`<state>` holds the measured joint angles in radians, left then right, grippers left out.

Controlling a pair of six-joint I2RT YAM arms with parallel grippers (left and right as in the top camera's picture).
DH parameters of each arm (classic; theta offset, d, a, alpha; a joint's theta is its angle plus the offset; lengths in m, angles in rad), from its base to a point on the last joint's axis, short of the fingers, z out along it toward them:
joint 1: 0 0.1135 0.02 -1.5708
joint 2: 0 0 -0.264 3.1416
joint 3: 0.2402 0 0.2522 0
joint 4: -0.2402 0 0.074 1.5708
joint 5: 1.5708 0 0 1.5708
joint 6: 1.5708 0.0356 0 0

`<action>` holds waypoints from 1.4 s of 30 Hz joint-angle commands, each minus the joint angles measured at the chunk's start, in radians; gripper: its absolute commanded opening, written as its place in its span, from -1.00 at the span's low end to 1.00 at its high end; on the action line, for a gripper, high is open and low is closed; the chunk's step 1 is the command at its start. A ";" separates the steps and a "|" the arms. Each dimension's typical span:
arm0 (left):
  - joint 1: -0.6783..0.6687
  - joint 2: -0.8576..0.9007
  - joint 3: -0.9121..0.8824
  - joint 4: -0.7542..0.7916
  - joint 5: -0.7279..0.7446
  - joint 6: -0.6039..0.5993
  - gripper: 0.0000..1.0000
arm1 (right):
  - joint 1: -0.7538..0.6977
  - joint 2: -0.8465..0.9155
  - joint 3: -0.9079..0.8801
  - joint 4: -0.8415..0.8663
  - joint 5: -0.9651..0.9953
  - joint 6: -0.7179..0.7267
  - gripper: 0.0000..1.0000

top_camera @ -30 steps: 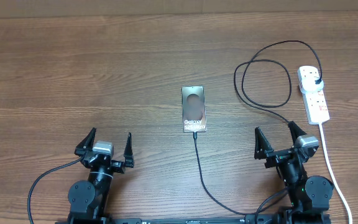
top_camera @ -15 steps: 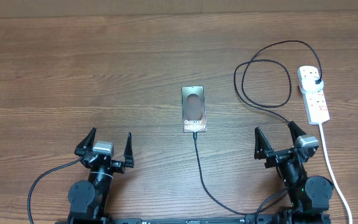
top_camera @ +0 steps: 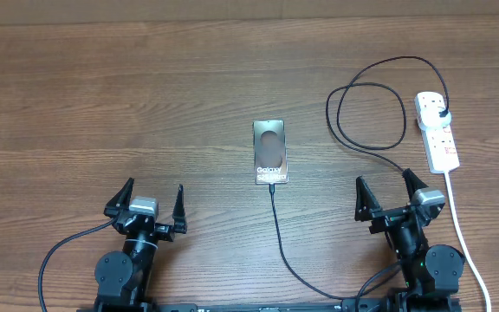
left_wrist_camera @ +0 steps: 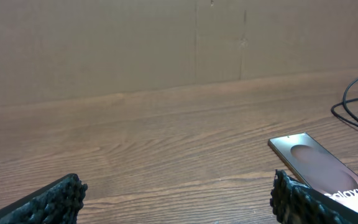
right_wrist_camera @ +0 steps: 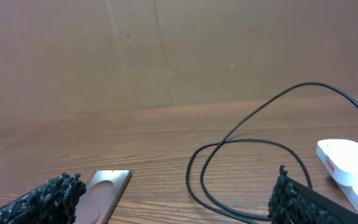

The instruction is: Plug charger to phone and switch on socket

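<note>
**Phone, charger and socket, with both arms at the near edge**

The phone (top_camera: 270,152) lies face-up at mid-desk. The charger (top_camera: 273,204) meets its near edge; whether the tip is seated cannot be told. The cable runs toward the arm bases, and a loose loop of it lies right of the phone. Its plug (top_camera: 443,113) sits in the socket (top_camera: 437,130), far right; the switch state is unreadable. The left end effector (top_camera: 154,185) and right end effector (top_camera: 382,177) are both spread wide and empty, well short of these things on the desk (top_camera: 102,87). Likely hazards: the right arm, close to the cable, may snag it and tug the tip or drag the phone. Pressing a switch may slide the light socket.
</note>
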<state>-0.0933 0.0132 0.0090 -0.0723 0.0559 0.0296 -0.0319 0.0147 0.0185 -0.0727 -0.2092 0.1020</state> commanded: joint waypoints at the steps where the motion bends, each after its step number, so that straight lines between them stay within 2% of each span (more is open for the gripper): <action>1: -0.005 -0.008 -0.004 -0.002 -0.008 0.016 1.00 | 0.003 -0.012 -0.010 -0.004 0.080 0.082 1.00; 7: -0.005 -0.008 -0.004 -0.002 -0.008 0.016 1.00 | 0.003 -0.012 -0.010 -0.005 0.074 0.019 1.00; 22: -0.005 -0.008 -0.004 -0.002 -0.008 0.016 0.99 | 0.004 -0.012 -0.010 -0.005 0.079 0.018 1.00; 28: -0.005 -0.008 -0.004 -0.002 -0.008 0.016 1.00 | 0.038 -0.012 -0.010 -0.005 0.077 -0.074 1.00; 42: -0.005 -0.008 -0.004 -0.002 -0.008 0.016 1.00 | 0.039 -0.012 -0.010 -0.001 0.074 -0.074 1.00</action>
<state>-0.0933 0.0132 0.0090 -0.0723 0.0559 0.0296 0.0017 0.0147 0.0185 -0.0788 -0.1417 0.0391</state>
